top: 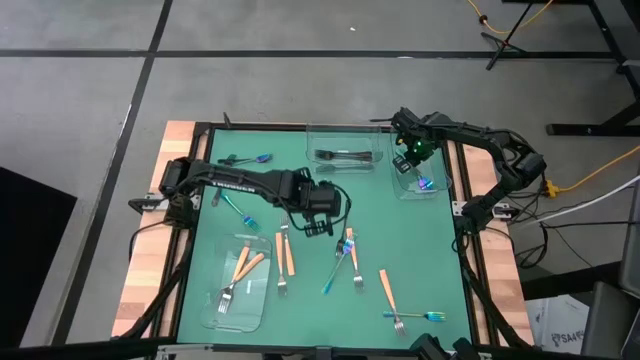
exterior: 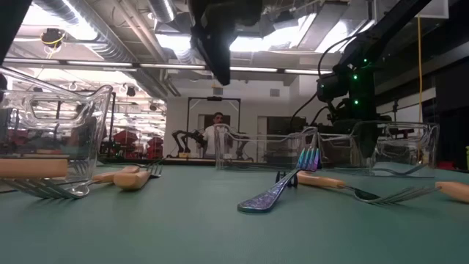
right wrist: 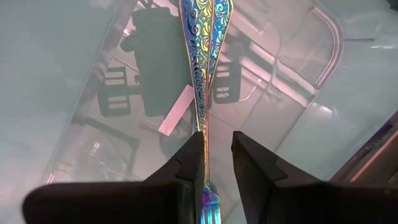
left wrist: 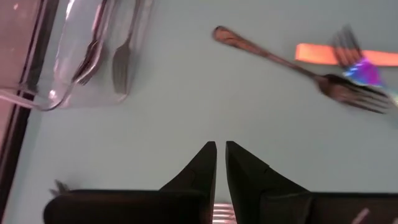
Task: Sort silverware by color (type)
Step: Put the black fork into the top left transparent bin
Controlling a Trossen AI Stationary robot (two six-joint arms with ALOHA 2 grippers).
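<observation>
My left gripper (top: 320, 218) hangs shut above the table's middle, holding nothing; it also shows high up (exterior: 214, 44) and from the wrist (left wrist: 221, 152). Loose silverware lies flat near it: a black fork (left wrist: 292, 65), an orange-handled fork (top: 285, 252), and a crossed cluster (top: 346, 255). My right gripper (top: 413, 152) is open above the far-right clear tray (top: 440, 180). In that tray, two iridescent utensils (right wrist: 202, 43) lie side by side under the gripper (right wrist: 219, 155). One of them runs beneath the gap between the fingers.
A far tray (top: 345, 133) holds black forks, and a near-left tray (top: 215, 310) holds orange-handled forks. More pieces lie at the far left (top: 245, 160), left (top: 240, 208), near right (top: 388, 287) and near edge (top: 415, 317). In the low view an iridescent fork (exterior: 275, 192) lies in front.
</observation>
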